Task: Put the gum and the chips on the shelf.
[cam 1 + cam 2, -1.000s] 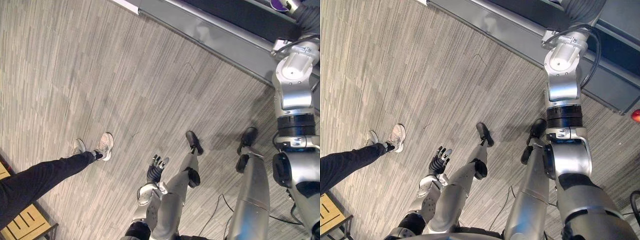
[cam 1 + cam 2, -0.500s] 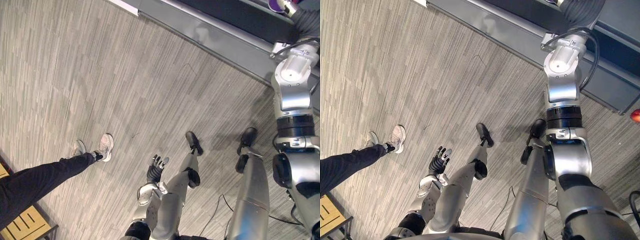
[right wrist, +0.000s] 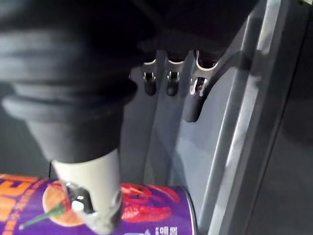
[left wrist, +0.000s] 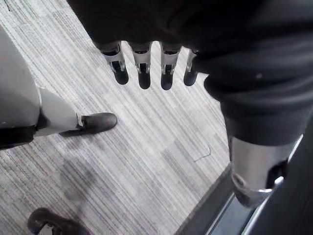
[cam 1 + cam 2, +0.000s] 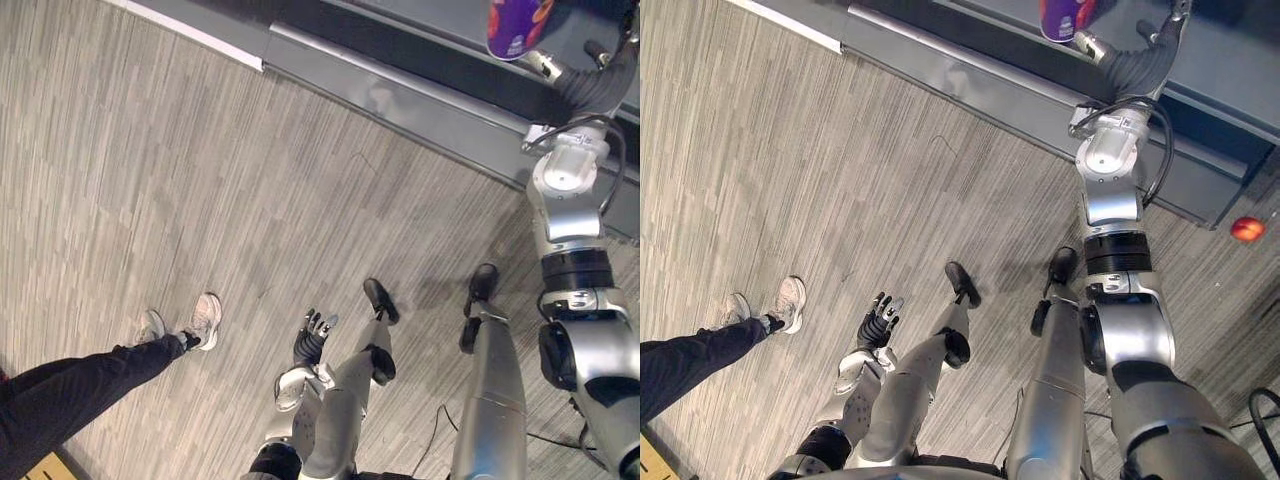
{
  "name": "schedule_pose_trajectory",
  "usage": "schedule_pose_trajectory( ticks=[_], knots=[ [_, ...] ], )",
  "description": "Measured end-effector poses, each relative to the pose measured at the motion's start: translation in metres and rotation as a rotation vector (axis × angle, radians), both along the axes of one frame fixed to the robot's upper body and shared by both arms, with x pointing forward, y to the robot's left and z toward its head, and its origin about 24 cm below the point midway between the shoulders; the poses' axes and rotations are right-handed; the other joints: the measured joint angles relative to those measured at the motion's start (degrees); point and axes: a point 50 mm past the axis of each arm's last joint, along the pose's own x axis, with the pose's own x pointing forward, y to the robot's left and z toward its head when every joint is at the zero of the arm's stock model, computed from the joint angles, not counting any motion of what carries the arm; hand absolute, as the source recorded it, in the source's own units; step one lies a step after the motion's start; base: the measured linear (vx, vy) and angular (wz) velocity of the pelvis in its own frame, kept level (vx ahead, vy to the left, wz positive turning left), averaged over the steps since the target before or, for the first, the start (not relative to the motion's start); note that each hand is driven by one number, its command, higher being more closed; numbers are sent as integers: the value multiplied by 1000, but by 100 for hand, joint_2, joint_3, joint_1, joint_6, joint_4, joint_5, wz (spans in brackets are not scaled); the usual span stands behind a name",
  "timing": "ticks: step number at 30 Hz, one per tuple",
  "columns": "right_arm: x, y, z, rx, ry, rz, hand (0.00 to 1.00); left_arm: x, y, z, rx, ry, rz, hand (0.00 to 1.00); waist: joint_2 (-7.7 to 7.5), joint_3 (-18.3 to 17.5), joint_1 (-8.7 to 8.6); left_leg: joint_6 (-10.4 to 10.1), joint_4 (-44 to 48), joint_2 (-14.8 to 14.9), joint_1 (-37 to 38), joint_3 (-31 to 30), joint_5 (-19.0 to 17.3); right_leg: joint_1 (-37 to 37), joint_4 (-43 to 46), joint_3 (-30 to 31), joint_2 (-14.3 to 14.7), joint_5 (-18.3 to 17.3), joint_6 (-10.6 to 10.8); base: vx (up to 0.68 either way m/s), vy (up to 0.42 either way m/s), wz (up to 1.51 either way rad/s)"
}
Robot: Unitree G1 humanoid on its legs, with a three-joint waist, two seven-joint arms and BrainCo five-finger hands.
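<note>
Right arm is raised to the dark grey shelf [image 5: 400,85]. Right hand [image 3: 93,205] is released: its fingers [image 3: 170,83] are straight and clear of the purple chips can [image 3: 151,213], with only the thumb lying against it. Chips can is at the shelf's front edge. Left hand [image 5: 312,338] hangs low, well away from the shelf, fingers relaxed and holding nothing. A person's shoes [image 5: 203,320] are on the floor, far from the shelf.
</note>
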Motion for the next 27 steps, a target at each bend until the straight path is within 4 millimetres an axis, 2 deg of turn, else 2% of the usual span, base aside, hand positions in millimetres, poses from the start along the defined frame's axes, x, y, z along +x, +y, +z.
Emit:
schedule_pose_trajectory(
  ticks=[3, 7, 8, 11, 13, 14, 15, 17, 20, 22, 25, 27],
  knots=[
    [2, 2, -16, 14, 42, 9, 0, -1, 2, -2, -2, 14, 10, 0, -13, 3, -32, 4, 292, 133, 83, 34, -197, 225, -96, 6, 87, 14, -13, 63, -61, -19],
    [3, 26, -64, 49, 156, 90, 0, -6, 15, -10, -10, 58, 75, 0, -261, -83, -133, -55, 1058, 534, 220, 145, -705, 698, -334, 12, 329, 77, -54, 86, -72, -34],
    [2, 29, -71, 49, 170, 101, 0, -6, 14, -11, -10, 63, 72, 0, -277, -86, -148, -59, 1135, 587, 270, 145, -761, 800, -369, -2, 362, 80, -55, 95, -60, -29],
    [-13, 39, -103, 75, 220, 152, 0, -7, 16, -12, -4, 72, 79, 0, -407, -125, -166, -91, 1540, 828, 552, 139, -1046, 1285, -513, -30, 509, 86, -64, 71, -35, -23],
    [-24, 48, -121, 88, 245, 193, 0, -7, 20, -13, 3, 76, 96, 0, -482, -146, -223, -110, 1698, 911, 725, 126, -1183, 1554, -600, -46, 565, 85, -63, 61, -1, -16],
    [-31, 56, -136, 90, 279, 226, 0, -9, 22, -15, 26, 90, 96, 0, -531, -162, -292, -128, 1784, 948, 856, 112, -1268, 1743, -663, -62, 583, 83, -60, 51, 37, -12],
    [-39, 64, -155, 94, 330, 263, 0, -12, 24, -19, 43, 111, 92, 0, -593, -184, -353, -132, 1836, 964, 1008, 104, -1347, 1943, -747, -65, 596, 77, -51, 41, 43, -9],
    [-53, 72, -177, 97, 388, 308, 0, -16, 25, -24, 98, 139, 58, 0, -621, -189, -479, -176, 1943, 967, 1158, -54, -1475, 2280, -945, -143, 624, 69, 14, 25, 51, 1],
    [-76, 75, -210, 92, 490, 366, 0, -27, 33, -35, 183, 196, 25, 0, -763, -341, -516, -213, 1929, 940, 1358, -223, -1590, 2690, -1291, -180, 673, 162, 143, 26, 61, 6],
    [-97, 81, -236, 73, 581, 463, 0, -55, 52, -53, 273, 312, 2, 0, -1021, -615, -629, -221, 1686, 808, 1604, -299, -1597, 3011, -1644, -177, 664, 284, 222, 96, 86, 0],
    [-120, 82, -255, 54, 654, 545, 0, -79, 63, -68, 305, 418, 2, 0, -1143, -914, -635, -179, 1472, 675, 1803, -312, -1573, 3313, -2093, -167, 664, 481, 273, 112, 86, -3],
    [-129, 84, -265, 58, 701, 596, 0, -91, 67, -73, 326, 459, -12, 0, -1164, -1105, -627, -151, 1322, 587, 1905, -331, -1551, 3454, -2336, -137, 669, 603, 315, 121, 60, -11]
  ],
)
